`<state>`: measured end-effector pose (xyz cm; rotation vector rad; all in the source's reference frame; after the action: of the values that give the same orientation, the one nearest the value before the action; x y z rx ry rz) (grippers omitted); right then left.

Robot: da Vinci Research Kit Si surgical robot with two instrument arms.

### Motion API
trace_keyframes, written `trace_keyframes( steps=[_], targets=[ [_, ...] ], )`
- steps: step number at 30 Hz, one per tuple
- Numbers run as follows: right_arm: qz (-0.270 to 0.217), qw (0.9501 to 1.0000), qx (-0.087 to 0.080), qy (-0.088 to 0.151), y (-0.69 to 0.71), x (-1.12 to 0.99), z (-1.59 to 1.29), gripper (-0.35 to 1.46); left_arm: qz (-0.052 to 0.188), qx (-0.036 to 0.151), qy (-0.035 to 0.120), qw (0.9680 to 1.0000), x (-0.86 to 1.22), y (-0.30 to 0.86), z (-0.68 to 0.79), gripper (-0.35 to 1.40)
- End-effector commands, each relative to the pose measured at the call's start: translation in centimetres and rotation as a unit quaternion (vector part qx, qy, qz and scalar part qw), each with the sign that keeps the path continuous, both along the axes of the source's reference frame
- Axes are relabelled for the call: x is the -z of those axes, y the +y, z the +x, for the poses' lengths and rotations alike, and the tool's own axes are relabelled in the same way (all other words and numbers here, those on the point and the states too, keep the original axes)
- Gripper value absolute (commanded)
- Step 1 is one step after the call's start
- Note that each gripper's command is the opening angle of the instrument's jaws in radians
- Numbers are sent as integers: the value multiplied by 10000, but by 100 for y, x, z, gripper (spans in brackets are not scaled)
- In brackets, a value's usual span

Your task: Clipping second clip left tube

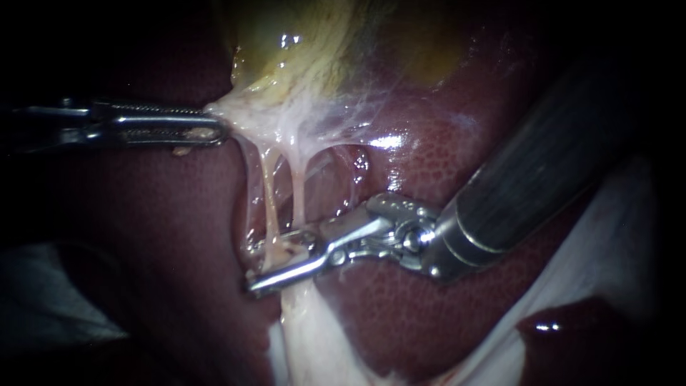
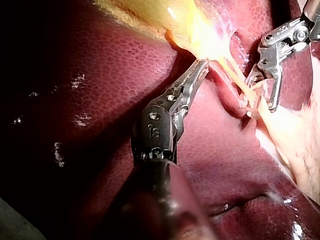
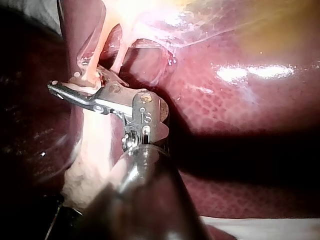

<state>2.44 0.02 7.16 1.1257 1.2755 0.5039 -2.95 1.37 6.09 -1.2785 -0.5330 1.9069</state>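
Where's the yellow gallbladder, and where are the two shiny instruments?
gallbladder [image 1: 314, 50], endoscope view, on its yellow wall.
left instrument [image 1: 218, 123], endoscope view, at its jaw tips, shut on white tissue [image 1: 286, 121].
right instrument [image 1: 275, 261], endoscope view, midway between its open jaw tips.

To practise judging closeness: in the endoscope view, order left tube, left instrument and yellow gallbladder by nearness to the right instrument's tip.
1. left tube, at the right instrument tip.
2. left instrument, upper left.
3. gallbladder, top, farthest.
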Motion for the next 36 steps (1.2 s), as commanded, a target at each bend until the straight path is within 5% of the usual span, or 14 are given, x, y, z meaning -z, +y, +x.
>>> trace_keyframes(
  steps=[1,26,36],
  targets=[
    [-2,10000,14,3,0,1,-3,47,0,2,5,10000,0,0,0,-35],
    [95,9997,159,137,16,9,-38,45,0,1,4,10000,0,0,1,-35],
    [-151,9977,135,640,10,17,-34,45,0,2,4,10000,0,0,0,-35]
  ],
)
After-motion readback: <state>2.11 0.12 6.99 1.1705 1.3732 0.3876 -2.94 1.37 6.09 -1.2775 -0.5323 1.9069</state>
